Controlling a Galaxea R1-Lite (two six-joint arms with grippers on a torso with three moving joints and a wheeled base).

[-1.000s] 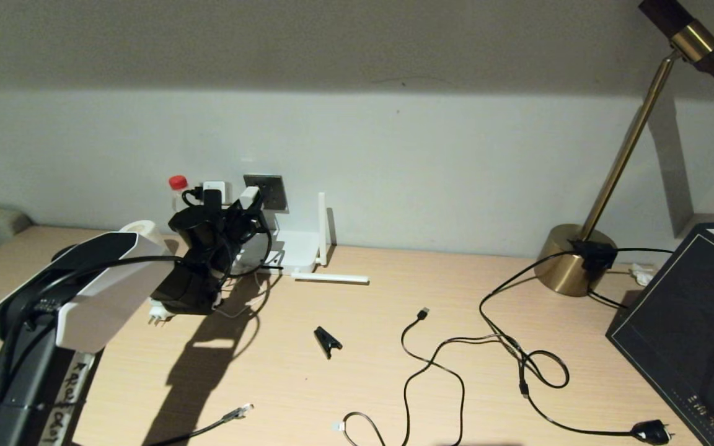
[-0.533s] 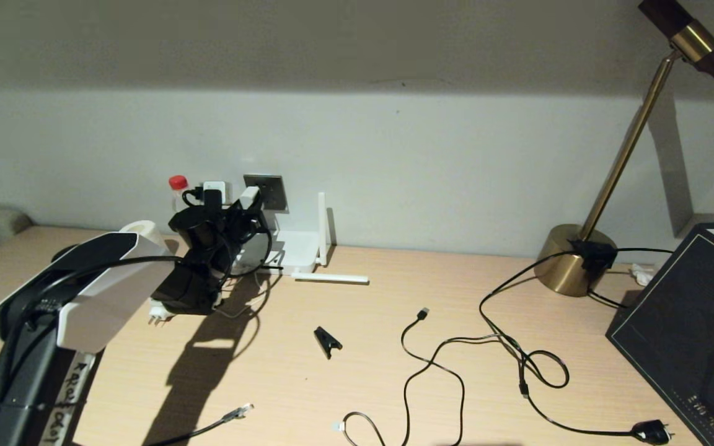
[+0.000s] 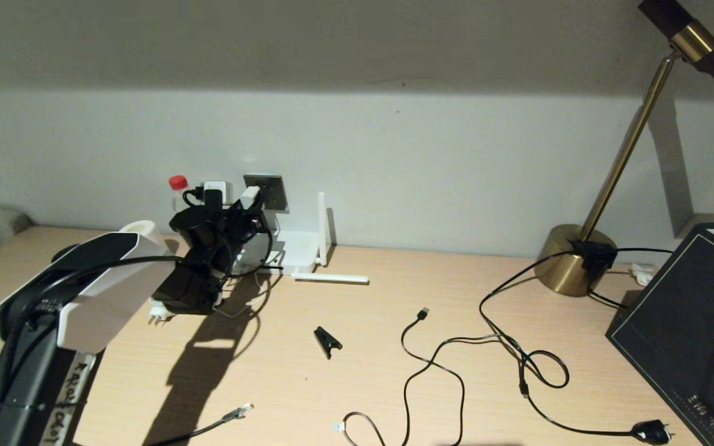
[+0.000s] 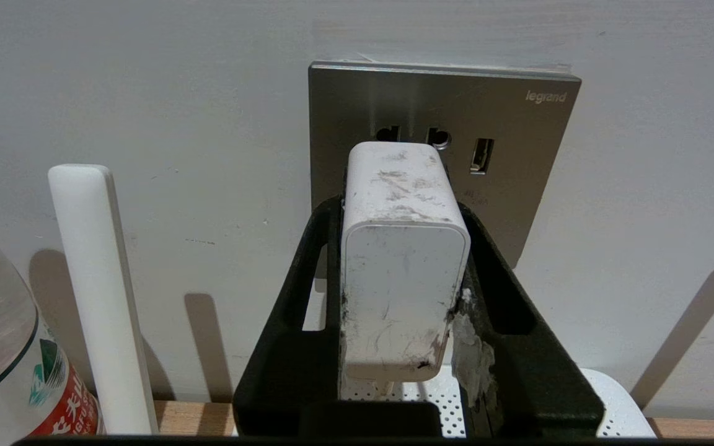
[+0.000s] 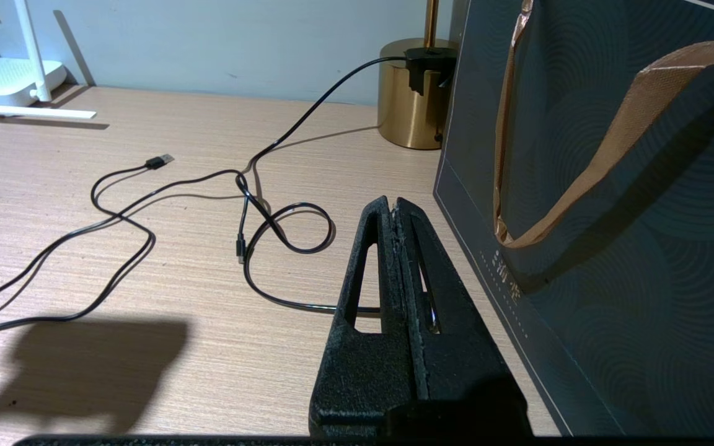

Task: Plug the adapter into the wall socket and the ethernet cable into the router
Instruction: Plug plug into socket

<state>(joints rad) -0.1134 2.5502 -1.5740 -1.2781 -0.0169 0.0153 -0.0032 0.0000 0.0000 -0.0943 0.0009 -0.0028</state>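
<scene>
brass lamp base (image 3: pixel 574 260) far right, dark gift bag (image 3: pixel 685 316) beside it, black clip (image 3: pixel 327 341) mid-desk, red-capped bottle (image 3: pixel 178 189) by wall

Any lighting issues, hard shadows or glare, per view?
Head view: upper wall dark, left arm throws a hard shadow across the desk. Left wrist view: even light, antenna shadows on the wall, the adapter sharp. Right wrist view: dark shadow patch on the desk, no glare.

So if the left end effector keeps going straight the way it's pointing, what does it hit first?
Most likely the wall socket: the left end effector grips the adapter, whose front end points at the faceplate's pin holes. How much gap remains is unclear.
</scene>
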